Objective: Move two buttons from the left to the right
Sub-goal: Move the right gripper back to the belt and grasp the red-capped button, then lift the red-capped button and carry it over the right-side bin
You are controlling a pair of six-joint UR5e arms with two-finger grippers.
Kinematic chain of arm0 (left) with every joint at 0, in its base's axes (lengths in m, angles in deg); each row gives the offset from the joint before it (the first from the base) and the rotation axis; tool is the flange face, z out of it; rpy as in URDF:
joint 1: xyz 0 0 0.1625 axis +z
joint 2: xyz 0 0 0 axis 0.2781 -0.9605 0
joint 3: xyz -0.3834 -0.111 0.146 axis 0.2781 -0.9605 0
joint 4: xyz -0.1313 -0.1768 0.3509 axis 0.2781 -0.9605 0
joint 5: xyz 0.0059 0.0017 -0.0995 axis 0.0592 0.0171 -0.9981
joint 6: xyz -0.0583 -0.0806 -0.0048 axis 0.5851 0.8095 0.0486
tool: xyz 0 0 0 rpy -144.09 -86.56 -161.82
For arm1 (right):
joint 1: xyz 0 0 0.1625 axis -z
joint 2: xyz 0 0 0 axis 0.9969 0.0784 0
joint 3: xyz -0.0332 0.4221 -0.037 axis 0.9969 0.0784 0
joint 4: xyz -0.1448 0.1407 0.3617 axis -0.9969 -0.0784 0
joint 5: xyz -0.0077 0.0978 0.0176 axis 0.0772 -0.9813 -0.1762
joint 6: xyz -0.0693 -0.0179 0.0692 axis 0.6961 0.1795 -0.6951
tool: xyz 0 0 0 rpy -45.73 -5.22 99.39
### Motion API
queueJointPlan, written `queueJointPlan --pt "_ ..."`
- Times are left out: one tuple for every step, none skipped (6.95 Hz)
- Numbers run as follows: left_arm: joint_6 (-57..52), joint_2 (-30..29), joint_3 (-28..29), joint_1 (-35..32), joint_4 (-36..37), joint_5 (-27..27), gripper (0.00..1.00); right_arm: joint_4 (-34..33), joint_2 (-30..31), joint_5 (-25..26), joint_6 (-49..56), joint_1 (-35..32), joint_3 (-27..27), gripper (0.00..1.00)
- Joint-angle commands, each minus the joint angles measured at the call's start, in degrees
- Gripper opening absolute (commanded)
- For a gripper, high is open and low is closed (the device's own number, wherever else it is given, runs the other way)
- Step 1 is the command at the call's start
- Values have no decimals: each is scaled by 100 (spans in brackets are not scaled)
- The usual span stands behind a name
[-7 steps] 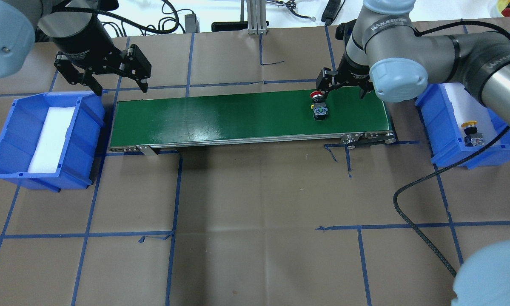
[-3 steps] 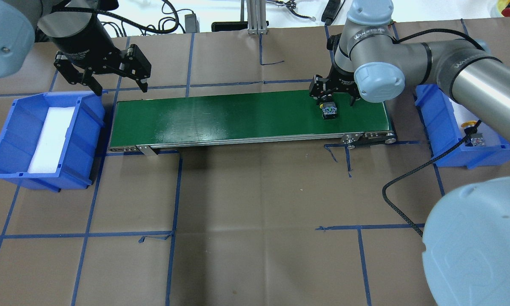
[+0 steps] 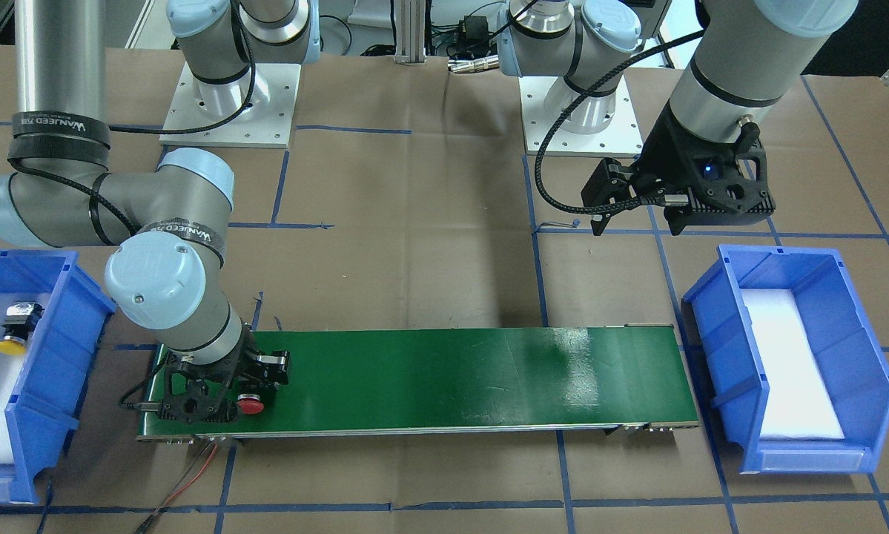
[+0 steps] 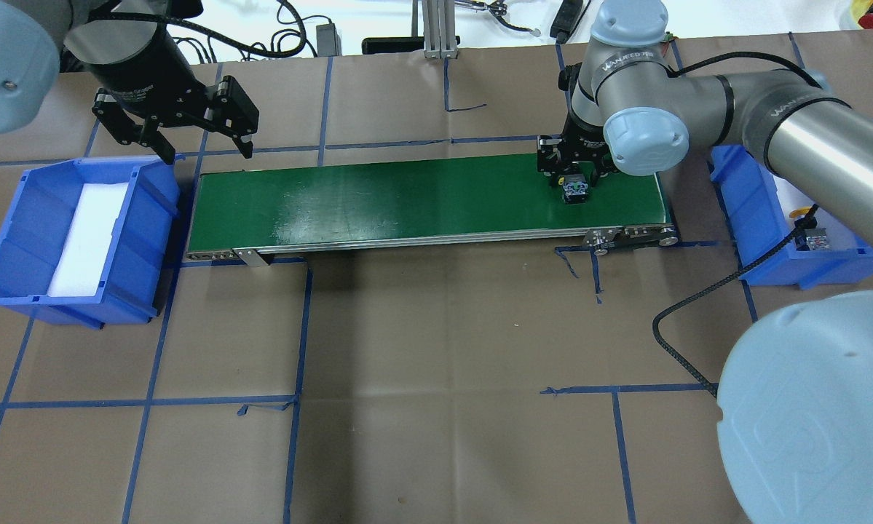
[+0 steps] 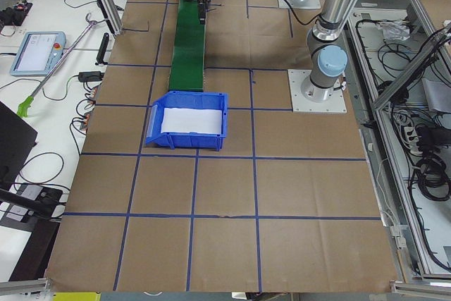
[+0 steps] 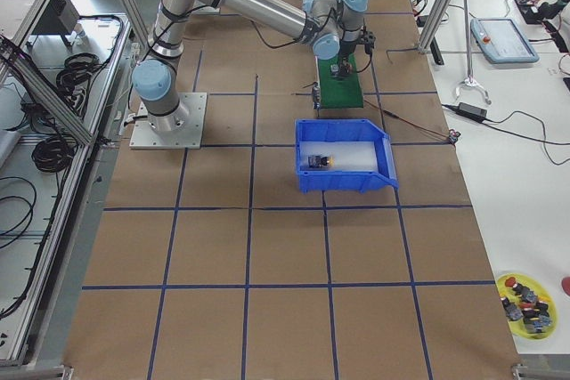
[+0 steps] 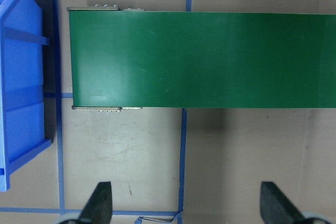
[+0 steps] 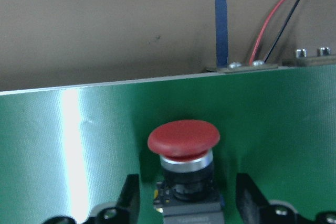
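The red-capped button [image 8: 183, 139] lies on its side at the right end of the green conveyor belt [image 4: 407, 196], also seen as the button [image 4: 574, 191] [image 3: 250, 404]. My right gripper [image 8: 186, 203] [image 4: 574, 175] straddles its black body, open, with a small gap on each side. The yellow-capped button [image 3: 12, 343] [image 6: 319, 161] lies on white foam in the right blue bin [image 4: 753, 211]. My left gripper [image 4: 207, 154] [image 7: 186, 203] hangs open and empty by the belt's left end, beside the left blue bin [image 4: 14, 240].
The left bin holds only white foam. A black cable [image 4: 698, 298] from the right arm loops over the table near the right bin. Red and black wires [image 8: 273, 24] run off the belt's end. A yellow dish of spare buttons [image 6: 525, 300] sits far off.
The red button has ridden rightward on the belt. My right gripper has followed, come down around its body and narrowed its fingers. The left arm has not moved.
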Motion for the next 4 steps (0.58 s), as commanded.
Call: queueJointPlan --pt "-6 0 0 0 0 0 100 49 177 23 39 12 15 3" --pt "-6 0 0 0 0 0 99 128 361 23 47 56 23 2" --pt "3 0 0 0 0 0 100 424 676 23 213 230 145 2" --pt "-6 -9 0 0 0 0 100 862 914 5 641 762 390 3"
